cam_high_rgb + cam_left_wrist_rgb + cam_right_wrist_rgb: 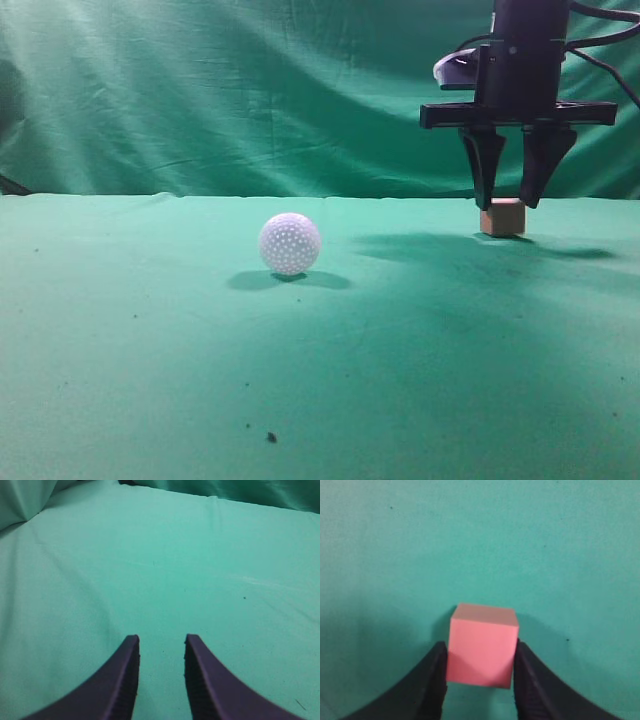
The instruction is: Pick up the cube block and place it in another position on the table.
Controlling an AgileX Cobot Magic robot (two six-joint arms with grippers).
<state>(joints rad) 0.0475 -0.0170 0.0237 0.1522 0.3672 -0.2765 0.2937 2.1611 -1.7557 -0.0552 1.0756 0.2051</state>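
The cube block (503, 219) is small and reddish-brown with a paler top. It sits at the table's (150, 380) far right, with its base on or just at the green cloth. My right gripper (508, 203) hangs straight down over it, fingertips against the cube's two sides near its top. In the right wrist view the pink cube (481, 650) fills the gap between the two dark fingers (480, 652). My left gripper (161, 642) is open and empty over bare green cloth. It is not in the exterior view.
A white dimpled ball (290, 243) rests on the cloth left of the middle, well apart from the cube. A wrinkled green curtain (250, 90) hangs behind the table. A few dark specks (271, 437) lie near the front.
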